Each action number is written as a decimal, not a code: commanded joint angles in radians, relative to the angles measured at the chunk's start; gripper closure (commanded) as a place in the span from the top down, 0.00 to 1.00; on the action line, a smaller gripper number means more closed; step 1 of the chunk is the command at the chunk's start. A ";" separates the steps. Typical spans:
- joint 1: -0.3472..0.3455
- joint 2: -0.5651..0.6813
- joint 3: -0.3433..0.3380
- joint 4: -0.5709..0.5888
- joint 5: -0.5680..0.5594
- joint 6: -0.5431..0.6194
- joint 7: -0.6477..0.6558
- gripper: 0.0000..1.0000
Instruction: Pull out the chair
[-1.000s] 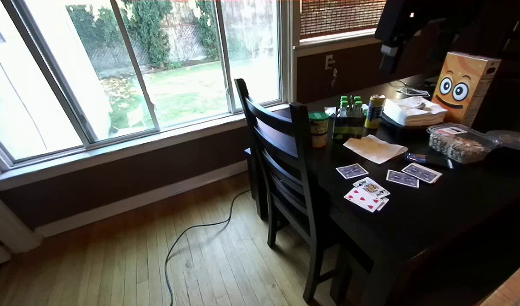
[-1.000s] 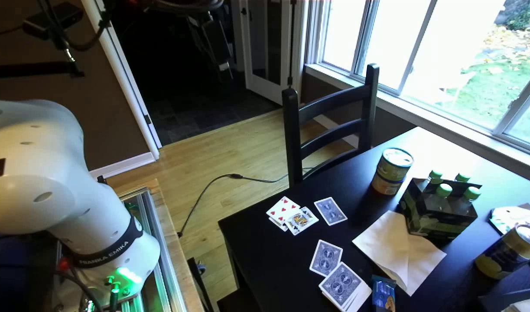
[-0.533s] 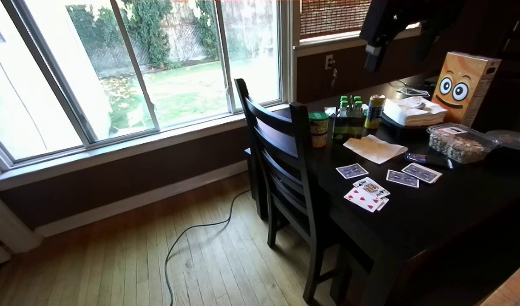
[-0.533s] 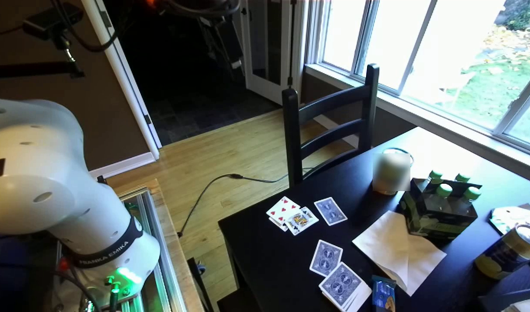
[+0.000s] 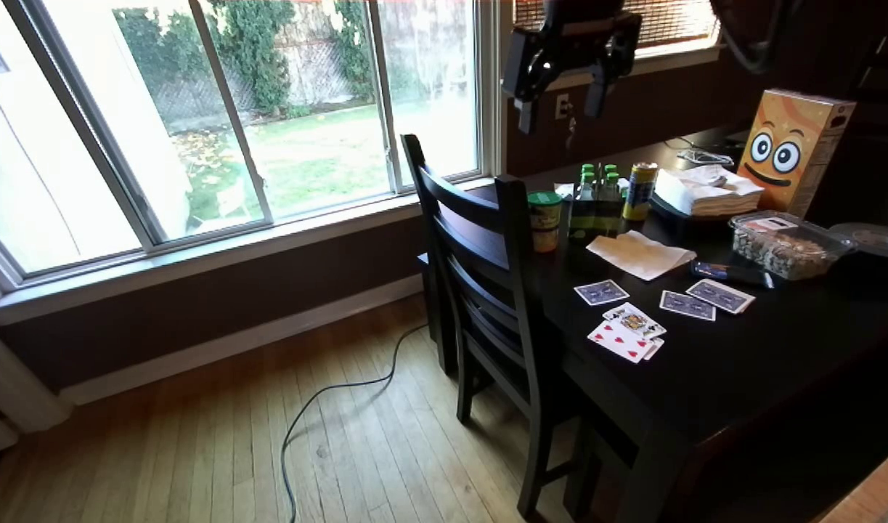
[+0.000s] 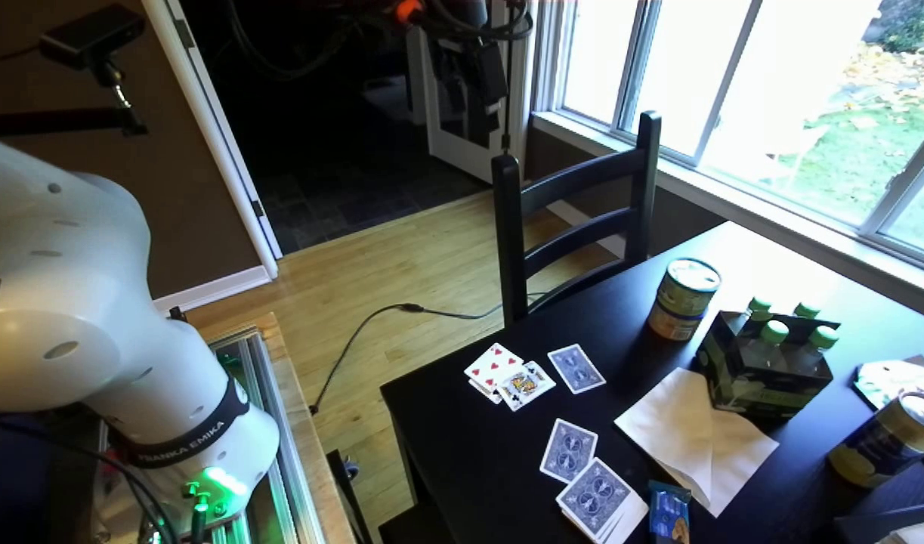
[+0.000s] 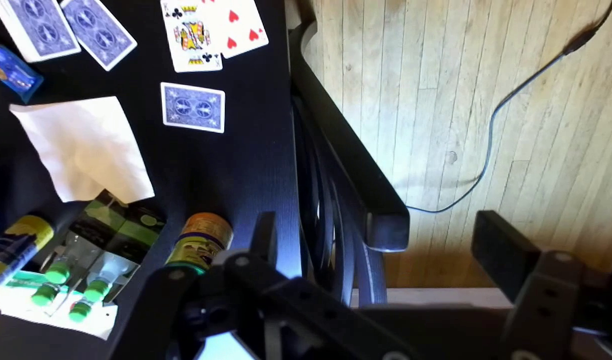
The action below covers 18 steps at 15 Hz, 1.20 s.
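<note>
Chair: the dark wooden chair (image 5: 523,290) stands upright at the table (image 6: 477,453), its tall back beside the edge that joins the window-side corner to the corner near the face-up cards (image 6: 499,366); whether it touches that edge is hard to tell.
Fingers: the 2 fingers (image 7: 503,250) are spread wide apart, pointing down over the chair's back.
Chair to fingers: in the wrist view the square top of 1 post (image 7: 388,232) shows between them; in both exterior views they hang above the back, clear of it.
Card corner: the face-up cards overlap, a king of clubs (image 7: 191,40) among them, with 1 face-down card (image 6: 576,369) just beside.
Long edge from that corner: more face-down cards (image 6: 601,499) and a blue packet (image 6: 669,514).
Window corner: a green-lidded container (image 5: 545,221) stands near the chair's edge; further in, a carrier (image 6: 756,378) holds 4 green-capped bottles (image 6: 773,332), a creased napkin (image 6: 688,431) against it.
Well in from the chair's edge: an orange box (image 5: 788,160) with a cartoon face, upright, and a clear tub (image 5: 785,250).
Floor: pale boards (image 5: 197,436), crossed by a dark cable (image 6: 411,307).
Window: bright and broad (image 5: 306,145).
Doorway: dark (image 6: 318,174).
Arm: white (image 6: 76,287), a green light (image 6: 224,480) glowing at its base, across the floor from the card corner.
</note>
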 commanded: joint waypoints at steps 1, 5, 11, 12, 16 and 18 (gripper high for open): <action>-0.032 0.255 0.030 0.228 -0.058 -0.008 0.013 1.00; 0.037 0.483 -0.034 0.433 -0.156 0.031 0.059 1.00; 0.142 0.740 -0.125 0.604 -0.220 0.159 0.140 1.00; 0.156 0.767 -0.139 0.612 -0.205 0.173 0.144 1.00; 0.181 0.771 -0.168 0.575 -0.168 0.215 0.110 1.00; 0.184 0.780 -0.171 0.582 -0.168 0.220 0.110 1.00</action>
